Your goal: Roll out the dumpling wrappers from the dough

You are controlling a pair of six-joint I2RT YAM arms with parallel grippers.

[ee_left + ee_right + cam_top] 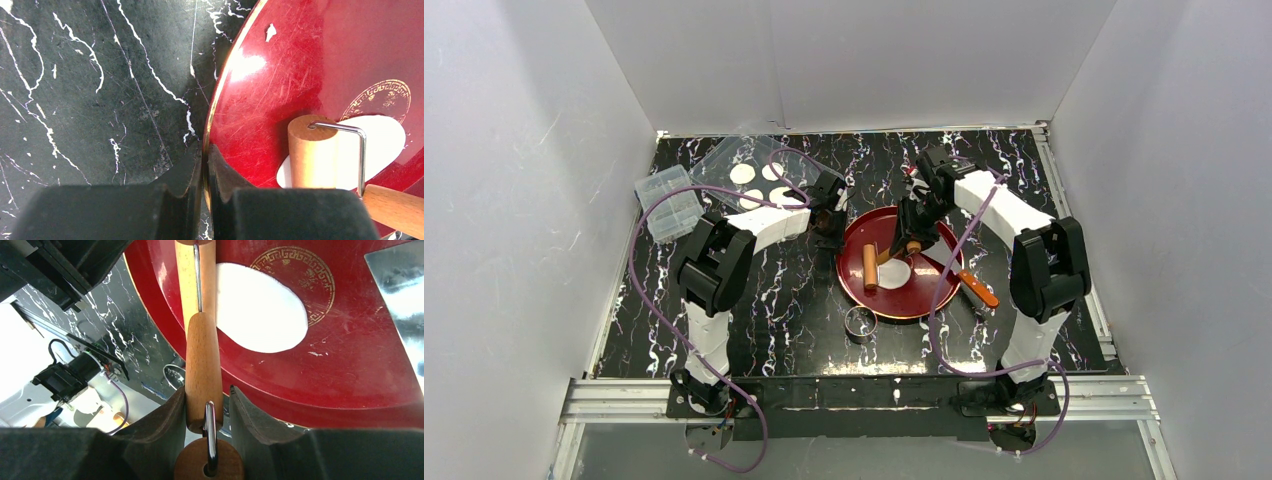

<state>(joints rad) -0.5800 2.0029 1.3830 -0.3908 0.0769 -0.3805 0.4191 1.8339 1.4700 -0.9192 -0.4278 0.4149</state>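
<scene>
A flattened white dough [894, 273] patch lies on the red plate [874, 225]. A wooden roller [870, 267] rests on the dough's left edge. My right gripper [911, 238] is shut on the roller's handle [202, 365], above the plate's far side. My left gripper [829, 224] is shut on the plate's left rim [216, 100]. The left wrist view shows the roller drum [312, 155] on the dough [385, 140]. The right wrist view shows the dough [260, 310] as a smooth oval. Several round wrappers [743, 174] lie on a clear tray at the back left.
A scraper with an orange handle [977, 288] lies across the plate's right rim, its blade [400, 285] on the plate. A small metal ring [860, 322] stands in front of the plate. A small clear box [667, 203] sits at the far left.
</scene>
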